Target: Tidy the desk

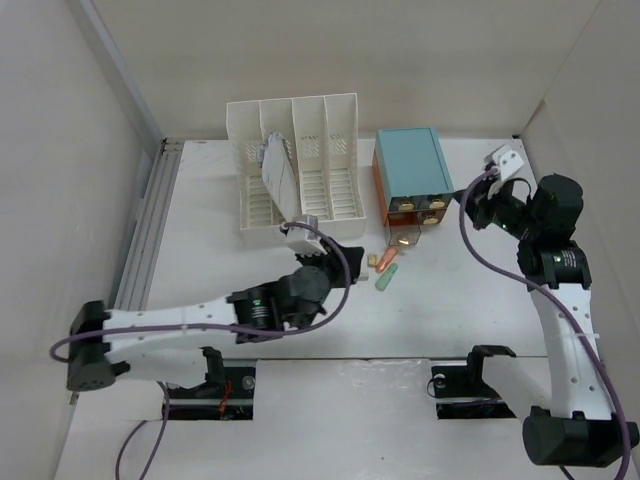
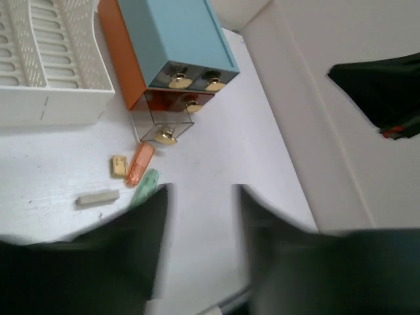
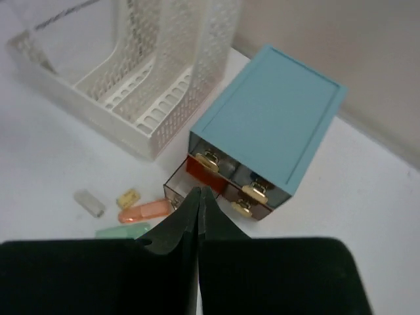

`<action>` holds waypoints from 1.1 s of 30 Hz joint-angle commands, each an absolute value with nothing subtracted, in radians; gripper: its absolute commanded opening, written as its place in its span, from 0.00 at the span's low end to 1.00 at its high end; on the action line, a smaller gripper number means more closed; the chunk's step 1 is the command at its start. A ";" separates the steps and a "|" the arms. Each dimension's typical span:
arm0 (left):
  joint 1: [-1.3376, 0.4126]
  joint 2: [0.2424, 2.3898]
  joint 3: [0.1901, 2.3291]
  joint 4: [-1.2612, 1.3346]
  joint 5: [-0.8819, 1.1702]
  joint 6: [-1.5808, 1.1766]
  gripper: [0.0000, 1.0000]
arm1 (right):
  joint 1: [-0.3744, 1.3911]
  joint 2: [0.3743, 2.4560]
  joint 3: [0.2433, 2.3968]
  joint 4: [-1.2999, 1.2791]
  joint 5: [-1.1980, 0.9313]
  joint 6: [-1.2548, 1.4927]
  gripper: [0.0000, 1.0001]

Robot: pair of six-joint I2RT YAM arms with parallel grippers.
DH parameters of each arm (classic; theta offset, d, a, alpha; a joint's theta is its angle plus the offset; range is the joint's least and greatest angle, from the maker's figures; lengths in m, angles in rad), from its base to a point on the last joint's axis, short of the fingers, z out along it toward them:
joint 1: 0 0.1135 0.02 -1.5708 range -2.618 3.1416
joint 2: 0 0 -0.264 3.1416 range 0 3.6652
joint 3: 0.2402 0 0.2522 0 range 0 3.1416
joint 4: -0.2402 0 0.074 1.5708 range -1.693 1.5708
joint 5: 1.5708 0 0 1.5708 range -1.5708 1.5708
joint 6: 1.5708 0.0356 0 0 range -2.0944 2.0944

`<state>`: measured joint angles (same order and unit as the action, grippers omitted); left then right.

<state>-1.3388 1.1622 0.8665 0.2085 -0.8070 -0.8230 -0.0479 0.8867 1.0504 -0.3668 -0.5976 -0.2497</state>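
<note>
**Top external view: a scattered worktop, both arms empty-handed**

The worktop (image 1: 200,260) fills the frame, a grey rail (image 1: 150,230) along its 9 o'clock edge. It is probably rigid and fixed, so there is nothing on it to grip. Its smooth matte face will likely let small things skid under a push.

A white file rack (image 1: 300,170) stands at 11 o'clock and a teal drawer box (image 1: 410,165) at 1 o'clock. An orange piece (image 1: 383,260) and a green piece (image 1: 387,277) lie just below the box. They look light and hard, best pinched across their narrow sides.

The left fingers (image 2: 151,223) are spread with nothing between them. The right fingers (image 3: 187,223) are pressed together, also empty.

Only the top view shows the rail. The left wrist view adds a grey block (image 2: 97,197), a tan block (image 2: 119,165) and a clear drawer (image 2: 165,125) pulled out.
</note>
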 commanded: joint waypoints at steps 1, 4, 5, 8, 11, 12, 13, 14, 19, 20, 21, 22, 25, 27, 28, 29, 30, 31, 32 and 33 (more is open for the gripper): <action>-1.338 0.964 0.874 -0.064 -0.666 -0.569 0.62 | -0.031 0.934 1.143 -0.778 -0.995 -0.863 0.09; -1.347 0.846 0.911 -0.256 -0.686 -0.589 1.00 | 0.043 1.030 1.192 -1.117 -0.916 -1.479 0.37; -1.347 0.816 0.911 -0.280 -0.686 -0.589 1.00 | 0.110 1.054 1.192 -1.152 -0.872 -1.514 0.43; -1.347 0.694 0.875 -0.304 -0.725 -0.532 1.00 | 0.262 1.159 1.158 -1.151 -0.735 -1.516 0.45; -1.347 0.588 0.827 -0.313 -0.780 -0.509 1.00 | 0.372 1.256 1.134 -1.103 -0.672 -1.439 0.48; -1.347 0.565 0.816 -0.313 -0.781 -0.509 1.00 | 0.435 1.268 1.125 -1.041 -0.625 -1.418 0.48; -1.347 0.545 0.807 -0.313 -0.781 -0.509 1.00 | 0.468 1.269 1.114 -0.988 -0.586 -1.340 0.48; -1.347 0.510 0.807 -0.322 -0.781 -0.518 1.00 | 0.500 1.281 1.086 -0.942 -0.539 -1.318 0.48; -1.347 0.457 0.767 -0.353 -0.749 -0.571 1.00 | 0.604 1.434 1.130 -0.880 -0.396 -1.273 0.48; -1.347 0.457 0.767 -0.362 -0.749 -0.581 1.00 | 0.604 1.460 1.146 -0.881 -0.396 -1.273 0.48; -1.347 0.457 0.767 -0.371 -0.738 -0.581 1.00 | 0.614 1.500 1.155 -0.881 -0.396 -1.273 0.48; -1.347 0.457 0.767 -0.386 -0.738 -0.590 1.00 | 0.614 1.517 1.167 -0.881 -0.384 -1.273 0.48; -1.347 0.448 0.776 -0.400 -0.738 -0.600 1.00 | 0.626 1.601 1.212 -0.841 -0.362 -1.253 0.51; -1.347 0.448 0.776 -0.411 -0.738 -0.600 1.00 | 0.626 1.644 1.236 -0.821 -0.371 -1.227 0.51; -1.347 0.436 0.776 -0.411 -0.738 -0.600 1.00 | 0.626 1.684 1.259 -0.821 -0.371 -1.218 0.52; -1.347 0.427 0.776 -0.411 -0.738 -0.600 1.00 | 0.626 1.704 1.272 -0.821 -0.371 -1.218 0.52; -1.347 0.426 0.776 -0.411 -0.738 -0.600 1.00 | 0.635 1.721 1.282 -0.812 -0.371 -1.201 0.53; -1.347 0.414 0.776 -0.420 -0.738 -0.600 1.00 | 0.635 1.736 1.301 -0.799 -0.371 -1.174 0.53; -1.347 0.402 0.776 -0.432 -0.748 -0.610 1.00 | 0.635 1.764 1.301 -0.799 -0.383 -1.173 0.53; -1.347 0.402 0.776 -0.433 -0.749 -0.611 1.00 | 0.635 1.776 1.313 -0.799 -0.394 -1.152 0.53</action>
<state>-1.3407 0.4259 0.7692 -0.4221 -0.7361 -0.5999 0.6228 1.7538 1.2613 -0.8364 -0.3737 -1.2079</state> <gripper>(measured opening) 0.997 0.534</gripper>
